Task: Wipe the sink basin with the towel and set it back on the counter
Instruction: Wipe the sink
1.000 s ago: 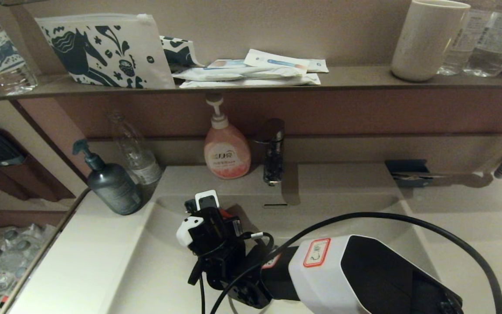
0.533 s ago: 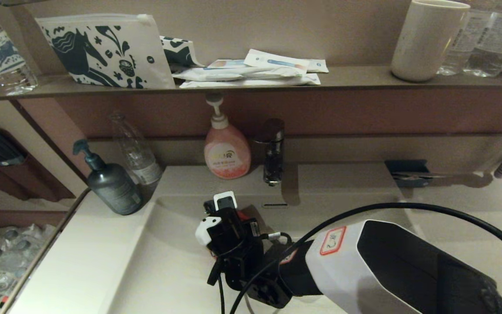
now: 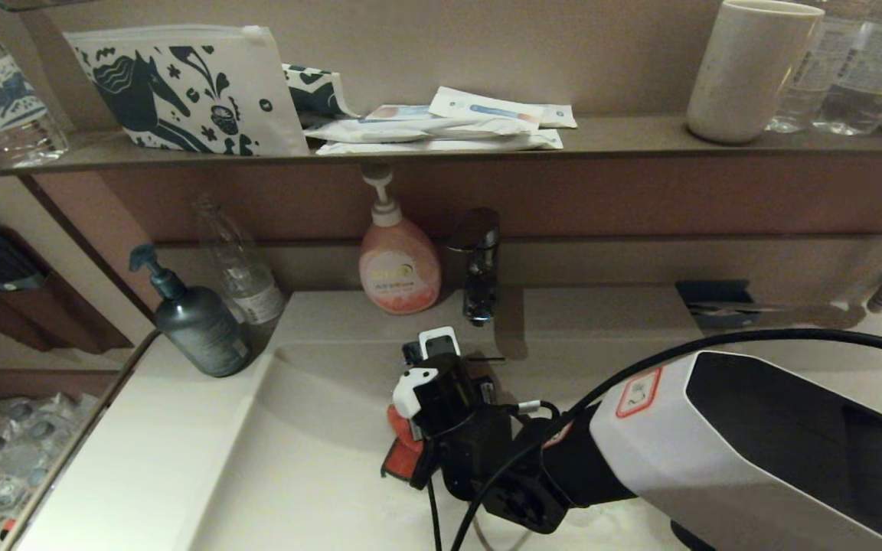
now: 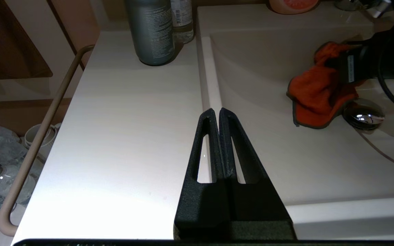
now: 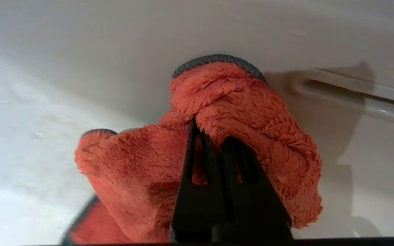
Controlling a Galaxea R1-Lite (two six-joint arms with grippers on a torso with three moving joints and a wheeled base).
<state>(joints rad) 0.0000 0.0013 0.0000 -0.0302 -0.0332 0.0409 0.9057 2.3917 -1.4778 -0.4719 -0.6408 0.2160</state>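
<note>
My right gripper (image 5: 210, 131) is down in the sink basin (image 3: 311, 459), shut on the bunched orange-red towel (image 5: 238, 112). The head view shows the towel (image 3: 403, 451) only as a scrap peeking out beside the wrist, pressed near the curved back wall below the overflow slot (image 5: 354, 94). Seen from the left wrist, the towel (image 4: 316, 90) lies on the basin floor just beside the chrome drain plug (image 4: 364, 116). My left gripper (image 4: 216, 112) hovers shut and empty over the counter (image 4: 128, 136) by the basin's left rim; it is out of the head view.
A dark pump bottle (image 3: 194, 321) and a clear bottle (image 3: 240, 264) stand on the left counter. A pink soap bottle (image 3: 396, 264) and the faucet (image 3: 479, 264) sit behind the basin. The brown shelf (image 3: 625, 138) carries the horse pouch (image 3: 181, 88), packets and a cup (image 3: 751, 69).
My right gripper has swept the towel to the right along the back of the basin, from left of centre to under the faucet. A bit of towel now shows beside the wrist.
</note>
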